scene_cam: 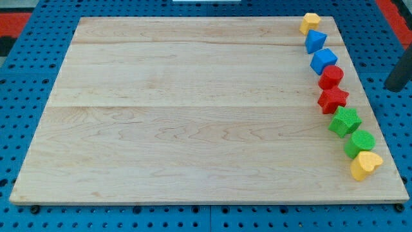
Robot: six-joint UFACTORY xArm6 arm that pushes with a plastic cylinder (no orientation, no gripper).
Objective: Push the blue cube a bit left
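Eight blocks hugging wooden board (193,116)'s right edge, blue cube (323,61) included, tool visible at right

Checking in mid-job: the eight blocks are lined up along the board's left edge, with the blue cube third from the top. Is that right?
Not quite. The camera view shows the line of blocks along the board's right edge, not the left. The rest stands: eight blocks, and the blue cube is third from the top, below the yellow block and the other blue block. My tip is visible at the right edge of the picture.

Eight blocks (333,99) in close-packed curved column along board (193,116) right edge, top corner down to bottom.
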